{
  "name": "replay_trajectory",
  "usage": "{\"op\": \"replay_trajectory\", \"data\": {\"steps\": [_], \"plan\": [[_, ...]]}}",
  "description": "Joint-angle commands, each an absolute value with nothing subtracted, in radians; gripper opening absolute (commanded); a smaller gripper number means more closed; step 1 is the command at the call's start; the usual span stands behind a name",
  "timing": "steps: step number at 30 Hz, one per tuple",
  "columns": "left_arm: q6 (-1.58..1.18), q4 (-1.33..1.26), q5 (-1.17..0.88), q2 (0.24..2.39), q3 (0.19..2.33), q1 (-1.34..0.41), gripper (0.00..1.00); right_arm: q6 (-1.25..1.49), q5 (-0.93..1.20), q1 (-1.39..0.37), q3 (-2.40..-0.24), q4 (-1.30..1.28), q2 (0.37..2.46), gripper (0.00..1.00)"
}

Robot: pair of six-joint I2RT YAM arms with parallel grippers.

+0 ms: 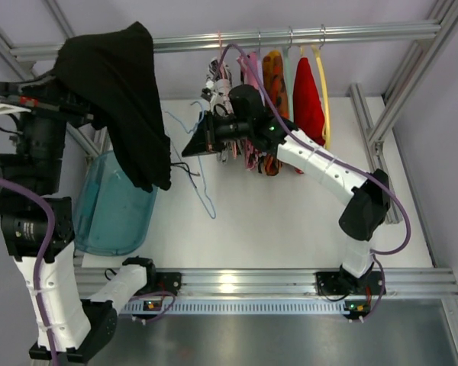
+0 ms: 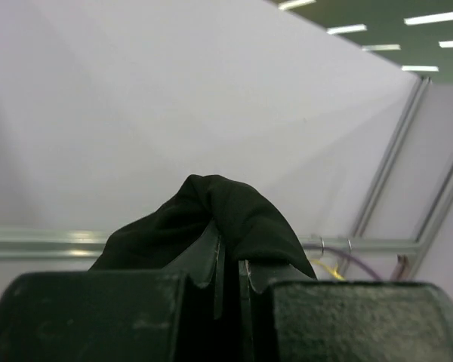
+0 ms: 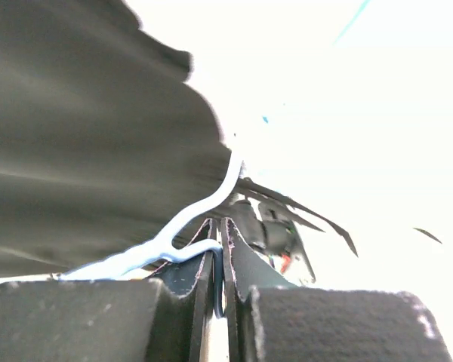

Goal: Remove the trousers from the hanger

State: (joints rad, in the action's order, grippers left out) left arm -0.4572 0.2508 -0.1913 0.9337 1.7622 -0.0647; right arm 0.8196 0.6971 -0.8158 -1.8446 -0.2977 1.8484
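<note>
A translucent teal tub [image 1: 114, 210] sits at the left edge of the white table [image 1: 290, 221].

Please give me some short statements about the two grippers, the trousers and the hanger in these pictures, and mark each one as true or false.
1. The left gripper is shut on the trousers. True.
2. The right gripper is open and holds nothing. False: it is shut on the wire of the light-blue hanger.
3. The trousers lie inside the teal bin. False: they hang in the air from the left gripper.
4. Other clothes hang on the rail at the back. True.
</note>
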Motion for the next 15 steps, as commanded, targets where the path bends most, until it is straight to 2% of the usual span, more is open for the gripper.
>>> {"op": "replay_trajectory", "data": {"steps": [1,8,12,15], "plan": [[-0.434,0.121,-0.028,0.946,1.903,-0.051,0.00,0.729,0.673,-0.819,-1.819,-0.350,1.815,0.00],[-0.188,0.181,0.270,0.925,1.901,-0.048,0.00,0.690,0.672,-0.839,-1.801,-0.365,1.806,0.00],[-0.069,0.164,0.454,0.871,1.780,-0.048,0.00,0.667,0.675,-0.870,-1.792,-0.377,1.796,0.00],[0.020,0.118,0.498,0.815,1.686,-0.043,0.00,0.641,0.672,-0.884,-1.773,-0.390,1.786,0.00]]}}
